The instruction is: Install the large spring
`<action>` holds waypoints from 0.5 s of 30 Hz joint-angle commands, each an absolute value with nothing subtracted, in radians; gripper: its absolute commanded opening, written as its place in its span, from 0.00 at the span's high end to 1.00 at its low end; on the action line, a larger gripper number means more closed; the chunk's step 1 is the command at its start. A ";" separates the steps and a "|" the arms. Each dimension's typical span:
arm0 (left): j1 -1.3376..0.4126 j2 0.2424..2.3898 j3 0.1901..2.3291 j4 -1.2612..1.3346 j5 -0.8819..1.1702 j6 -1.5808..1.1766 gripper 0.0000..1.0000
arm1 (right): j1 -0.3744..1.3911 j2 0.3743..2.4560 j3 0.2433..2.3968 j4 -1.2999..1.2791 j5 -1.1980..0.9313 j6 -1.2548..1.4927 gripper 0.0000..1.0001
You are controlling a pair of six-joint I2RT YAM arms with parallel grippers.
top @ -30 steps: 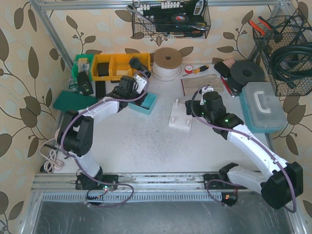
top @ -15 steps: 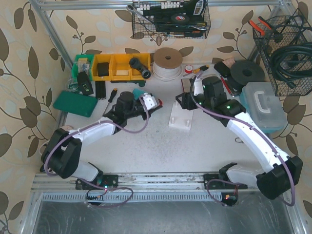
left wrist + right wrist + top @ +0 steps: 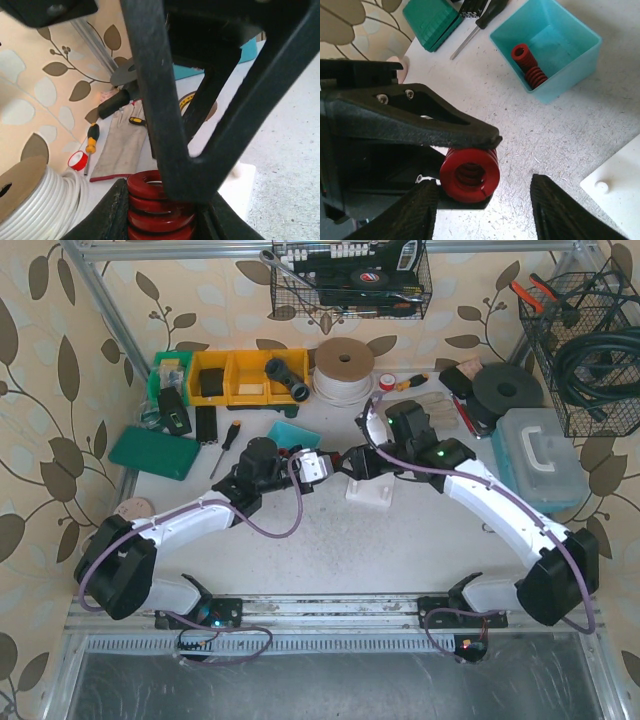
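Note:
The large red spring [image 3: 159,200] is clamped between the fingers of my left gripper [image 3: 162,212], which holds it above the table beside the white peg base [image 3: 370,491]. In the right wrist view the spring [image 3: 469,172] faces the camera end-on, with the left gripper's black jaw over it. My right gripper [image 3: 485,210] is open, its fingers either side of the spring without touching it. In the top view my left gripper [image 3: 322,466] and right gripper [image 3: 352,462] meet tip to tip. The white base [image 3: 615,175] shows a peg at the right.
A teal bin [image 3: 570,30] holds smaller red springs [image 3: 530,67]; it also shows in the top view [image 3: 288,431]. A screwdriver [image 3: 222,448], a green case [image 3: 155,452], yellow bins [image 3: 235,375], a cable reel [image 3: 345,370] and a grey toolbox [image 3: 540,455] stand around the back.
My left gripper has moved from the teal bin to the right with the spring. My right gripper has swung left over the white base to meet it.

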State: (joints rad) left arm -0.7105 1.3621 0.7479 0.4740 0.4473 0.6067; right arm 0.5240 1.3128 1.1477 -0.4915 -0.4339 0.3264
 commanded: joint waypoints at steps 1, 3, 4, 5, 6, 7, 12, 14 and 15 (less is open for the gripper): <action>-0.729 1.335 0.767 0.528 0.483 0.644 1.00 | 0.545 1.345 1.177 -0.465 -0.444 0.341 0.49; -0.732 1.340 0.770 0.527 0.480 0.645 1.00 | 0.556 1.354 1.178 -0.441 -0.432 0.355 0.50; -0.733 1.342 0.772 0.527 0.477 0.644 1.00 | 0.563 1.361 1.180 -0.432 -0.436 0.362 0.50; -0.734 1.344 0.772 0.528 0.478 0.645 1.00 | 0.570 1.370 1.186 -0.430 -0.438 0.364 0.51; -0.735 1.346 0.774 0.529 0.477 0.645 1.00 | 0.578 1.379 1.192 -0.432 -0.437 0.365 0.51; -0.736 1.349 0.777 0.528 0.476 0.646 1.00 | 0.585 1.388 1.197 -0.435 -0.437 0.363 0.51; -0.745 1.351 0.785 0.529 0.467 0.662 1.00 | 0.598 1.417 1.197 -0.440 -0.422 0.373 0.58; -0.746 1.352 0.788 0.532 0.463 0.668 1.00 | 0.598 1.418 1.190 -0.429 -0.429 0.379 0.67; -0.747 1.353 0.788 0.531 0.457 0.672 1.00 | 0.598 1.418 1.189 -0.428 -0.429 0.380 0.72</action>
